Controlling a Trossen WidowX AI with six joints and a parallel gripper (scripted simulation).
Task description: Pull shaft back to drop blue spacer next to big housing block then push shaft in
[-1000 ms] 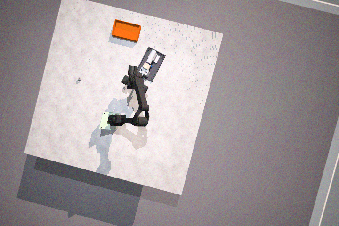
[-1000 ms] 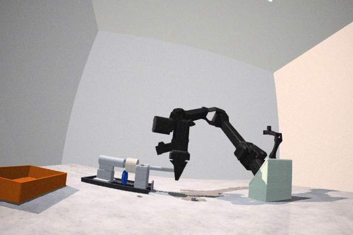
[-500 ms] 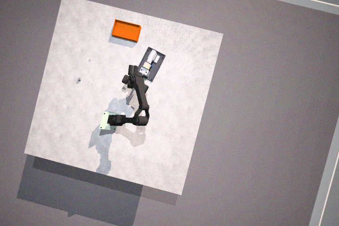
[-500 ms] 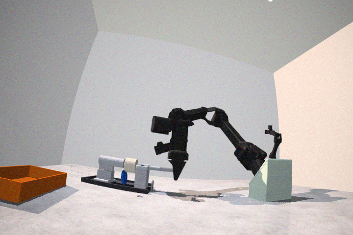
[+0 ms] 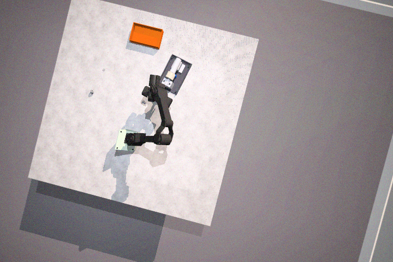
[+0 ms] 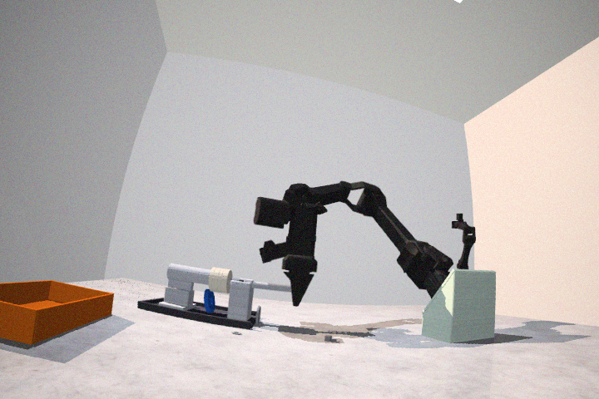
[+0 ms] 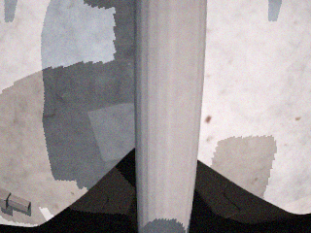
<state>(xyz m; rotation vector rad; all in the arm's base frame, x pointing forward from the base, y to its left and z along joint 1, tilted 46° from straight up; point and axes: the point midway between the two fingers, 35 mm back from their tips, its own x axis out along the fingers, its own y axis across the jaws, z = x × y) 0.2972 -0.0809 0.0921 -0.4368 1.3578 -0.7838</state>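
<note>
My gripper [image 6: 296,301] [image 7: 155,158] is shut on the pale grey shaft [image 6: 271,286] [image 7: 170,87], which runs between its fingers. In the overhead view the fingertips are hidden under the arm. The shaft passes through the upright support block [image 6: 240,301] [image 5: 167,82]. Cream spacers [image 6: 220,280] [image 5: 171,75] sit at shaft height, against or very near the end of the housing's round part [image 6: 187,273] [image 5: 176,64]. The blue spacer [image 6: 209,301] [image 5: 176,76] is off the shaft, standing on edge below the cream spacers, within the dark base tray [image 6: 182,312] [image 5: 180,82]. The shaft's far end is hidden.
An orange bin [image 5: 146,36] [image 6: 7,319] stands beyond the tray. A grey disc [image 6: 258,314] stands by the tray's near end. Small parts [image 5: 91,92] [image 6: 329,337] and a small ring [image 6: 236,332] lie on the table. The arm rises from a pale green base block [image 5: 120,140] [image 6: 473,305].
</note>
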